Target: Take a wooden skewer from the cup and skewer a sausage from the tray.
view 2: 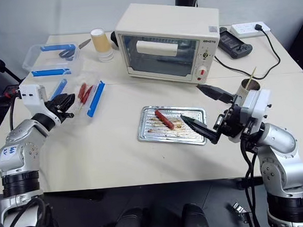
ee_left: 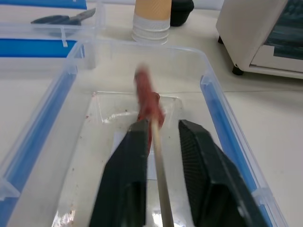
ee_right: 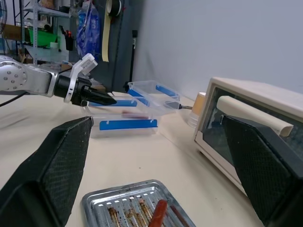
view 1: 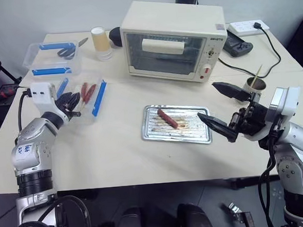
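Cream tabletop (view 1: 118,151) is carrying the whole setup, with a grey wall standing behind it. Toaster oven (view 1: 173,40) is sitting at the back centre, a yellow-tan cup with a white top (view 1: 100,43) to its left and a power strip (view 1: 248,27) at the back right.

Tray (view 1: 194,135) is lying in front of the oven, near the table's middle. One sausage (view 1: 167,118) is resting on its ribbed bottom, toward the tray's left half, angled diagonally.

Cup (view 2: 251,88) is standing to the right of the tray, partly hidden behind the right arm. A wooden skewer (view 1: 257,72) is leaning out of it, tip pointing up.

Left gripper (view 1: 71,104) is reaching level over a clear plastic box with blue clips (view 1: 97,99) at the table's left. In the left wrist view its fingers (ee_left: 128,179) are standing narrowly apart, with a pale stick (ee_left: 158,175) running between them. A reddish piece (ee_left: 147,97), blurred, is sitting at the stick's far end inside the box. Whether the fingers are pressing the stick I cannot tell. A second clear box (view 1: 53,58) is sitting behind, holding scissors (view 1: 65,51).

Right gripper (view 1: 225,109) is hovering at the tray's right edge, jaws spread wide, nothing between them.
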`<action>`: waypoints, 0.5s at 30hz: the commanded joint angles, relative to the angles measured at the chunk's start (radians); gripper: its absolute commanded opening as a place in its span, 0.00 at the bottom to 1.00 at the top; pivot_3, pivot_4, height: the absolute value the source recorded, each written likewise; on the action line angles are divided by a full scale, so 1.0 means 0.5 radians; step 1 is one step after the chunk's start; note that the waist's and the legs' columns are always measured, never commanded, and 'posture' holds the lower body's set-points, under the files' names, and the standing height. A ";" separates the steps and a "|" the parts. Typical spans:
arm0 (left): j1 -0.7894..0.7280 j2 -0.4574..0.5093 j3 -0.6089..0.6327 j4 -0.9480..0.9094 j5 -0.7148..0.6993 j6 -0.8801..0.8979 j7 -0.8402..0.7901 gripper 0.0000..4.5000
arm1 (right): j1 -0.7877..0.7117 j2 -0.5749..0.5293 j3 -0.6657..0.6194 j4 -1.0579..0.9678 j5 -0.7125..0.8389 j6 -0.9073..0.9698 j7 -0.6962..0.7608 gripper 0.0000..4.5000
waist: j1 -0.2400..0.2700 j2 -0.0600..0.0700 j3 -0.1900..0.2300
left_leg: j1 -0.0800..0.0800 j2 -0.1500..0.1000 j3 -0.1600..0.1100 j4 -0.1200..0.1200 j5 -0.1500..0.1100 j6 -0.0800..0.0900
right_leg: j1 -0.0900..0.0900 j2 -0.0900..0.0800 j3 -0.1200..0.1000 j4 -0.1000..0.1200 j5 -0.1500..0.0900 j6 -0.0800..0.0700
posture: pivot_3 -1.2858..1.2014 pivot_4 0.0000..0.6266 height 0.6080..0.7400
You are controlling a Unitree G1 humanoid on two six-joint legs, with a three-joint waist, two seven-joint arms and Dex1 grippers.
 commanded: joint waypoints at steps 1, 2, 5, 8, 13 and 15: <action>0.124 0.084 0.112 -0.248 -0.136 -0.037 -0.192 0.57 | 0.030 -0.029 -0.017 -0.088 0.052 -0.023 -0.008 1.00 | -0.001 0.000 0.000 | 0.000 0.000 0.000 0.000 0.000 0.000 | 0.000 0.000 0.000 0.000 0.000 0.000 | 0.52 0.24 1.00; 0.193 0.125 0.132 -0.307 -0.158 -0.068 -0.285 0.64 | 0.040 -0.040 -0.019 -0.084 0.057 -0.018 0.002 1.00 | -0.001 0.000 0.000 | 0.000 0.000 0.000 0.000 0.000 0.000 | 0.000 0.000 0.000 0.000 0.000 0.000 | 0.52 0.24 1.00; 0.455 0.311 0.127 -0.487 -0.186 -0.290 -0.744 0.69 | 0.060 -0.083 -0.016 -0.057 0.058 -0.026 0.058 1.00 | -0.021 0.000 0.000 | 0.000 0.001 0.000 -0.001 0.000 0.000 | -0.001 0.001 0.000 0.000 0.000 0.000 | 0.52 0.24 1.00; 0.745 0.505 0.070 -0.562 -0.129 -0.609 -1.218 0.69 | 0.057 -0.135 -0.012 -0.008 0.080 -0.024 0.135 1.00 | -0.033 0.000 0.000 | 0.000 0.002 0.002 -0.003 0.000 -0.001 | -0.001 0.001 0.000 -0.002 -0.001 -0.002 | 0.52 0.24 1.00; 1.067 0.588 0.032 -0.594 -0.121 -0.801 -1.513 0.69 | 0.129 -0.270 0.099 0.156 -0.014 -0.115 0.477 1.00 | -0.016 0.000 0.000 | 0.002 0.001 0.003 -0.002 -0.001 0.002 | 0.000 0.000 0.002 -0.003 -0.001 -0.002 | 0.52 0.24 1.00; 1.165 0.528 0.026 -0.620 -0.127 -0.849 -1.521 0.69 | 0.131 -0.285 0.161 0.244 -0.059 -0.166 0.568 1.00 | -0.012 0.000 0.000 | 0.001 0.002 0.004 -0.002 -0.003 0.003 | 0.000 0.000 0.002 -0.003 -0.001 -0.002 | 0.52 0.24 1.00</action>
